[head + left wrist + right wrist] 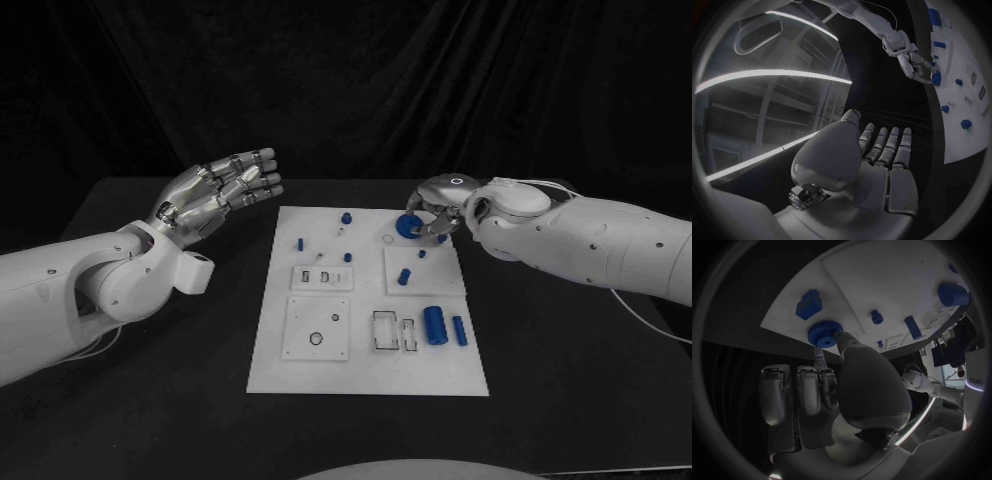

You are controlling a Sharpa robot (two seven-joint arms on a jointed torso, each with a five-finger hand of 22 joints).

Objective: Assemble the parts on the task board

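So the right hand has its fingertips pinching the gear, a blue toothed disc sitting right at its tips on the far right part of the board; its flat face looks toward the palm in the right wrist view, so I'd guess the axis runs roughly down into the board; a blue block is just beyond it; the left hand is well off, fingers spread, holding nothing; black table, roomy.

You see a white task board on the black table, small blue parts across it, a blue gear, and silver hands on white arms.
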